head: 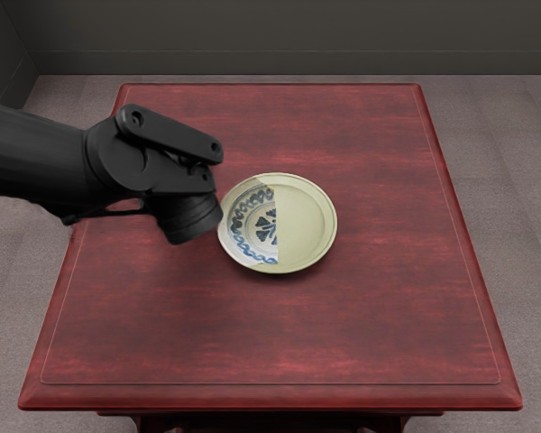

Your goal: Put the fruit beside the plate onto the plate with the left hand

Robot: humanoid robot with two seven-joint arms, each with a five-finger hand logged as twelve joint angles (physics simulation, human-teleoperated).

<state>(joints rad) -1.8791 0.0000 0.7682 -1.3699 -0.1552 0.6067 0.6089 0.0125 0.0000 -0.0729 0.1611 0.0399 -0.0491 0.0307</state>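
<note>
Head view: the robot's black left arm reaches in across the dark red bench's (361,316) left edge. The left hand (187,215) hangs just beside the left rim of the plate (308,221) at the bench's centre. Whether the hand is spread or clenched cannot be told. The plate's bowl, half blue-patterned and half cream, lies bare. The fruit is hidden from view.

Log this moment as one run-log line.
left hand: over table, at left edge of plate | plate: no fruit seen on it | fruit: not visible | right arm: out of view
</note>
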